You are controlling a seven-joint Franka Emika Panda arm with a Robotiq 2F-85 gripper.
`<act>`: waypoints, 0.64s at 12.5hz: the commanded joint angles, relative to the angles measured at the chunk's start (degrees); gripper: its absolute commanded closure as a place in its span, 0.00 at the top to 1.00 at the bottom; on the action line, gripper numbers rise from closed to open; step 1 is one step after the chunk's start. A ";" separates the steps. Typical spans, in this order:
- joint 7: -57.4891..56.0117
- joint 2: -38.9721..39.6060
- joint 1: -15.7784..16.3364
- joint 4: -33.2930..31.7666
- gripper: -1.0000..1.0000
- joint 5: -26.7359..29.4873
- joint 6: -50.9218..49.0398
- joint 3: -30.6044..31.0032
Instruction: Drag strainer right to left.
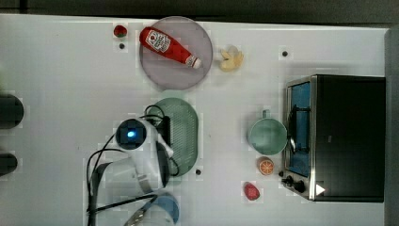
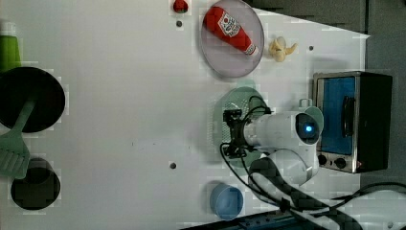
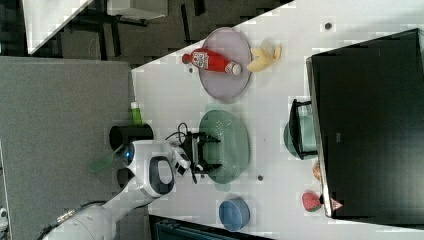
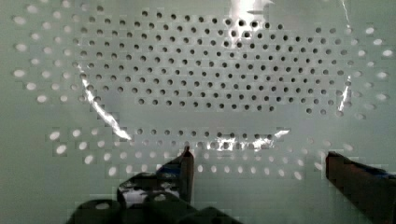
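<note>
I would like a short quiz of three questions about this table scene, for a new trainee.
1. True or false: the ketchup bottle lies on the plate.
2. The gripper is above which thing? A) mug B) strainer C) blue bowl
3. Fill in: in the top view, the mug stands just left of the ____.

Key: 1 true; 2 B; 3 toaster oven.
</note>
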 commanded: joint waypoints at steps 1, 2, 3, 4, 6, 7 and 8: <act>7.92 0.35 2.95 3.22 1.00 -0.85 0.33 1.82; 8.66 1.21 4.00 4.28 1.00 -0.36 0.34 1.83; 9.26 2.09 5.07 5.46 1.00 0.62 0.32 1.85; 9.43 2.90 6.12 6.62 1.00 1.83 0.33 1.87; 9.40 4.31 8.18 8.81 1.00 4.40 0.33 1.87; 9.46 5.03 9.16 9.91 1.00 5.31 0.30 1.87; 9.70 5.73 10.06 11.03 1.00 5.96 0.28 1.87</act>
